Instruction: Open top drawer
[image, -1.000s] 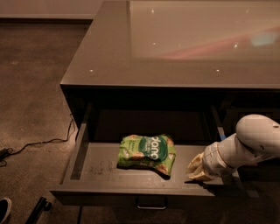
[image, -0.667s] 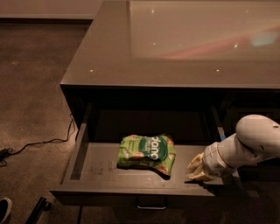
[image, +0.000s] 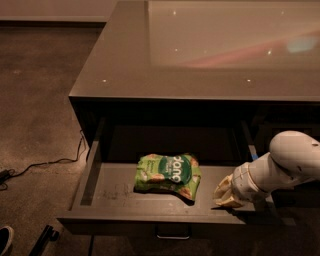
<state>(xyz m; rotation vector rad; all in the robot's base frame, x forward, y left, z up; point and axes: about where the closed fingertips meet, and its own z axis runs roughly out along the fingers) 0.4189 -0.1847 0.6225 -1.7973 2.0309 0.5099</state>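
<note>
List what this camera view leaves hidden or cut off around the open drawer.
Camera view: gripper sits at the top drawer, right front corner; what it touches is lost in shadow.
Drawer's back: dark under the tabletop.
Robot arm: cut off by the right edge.

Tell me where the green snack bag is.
In the camera view, the green snack bag lies mid-floor in the open top drawer, with the gripper just right of it.
</note>
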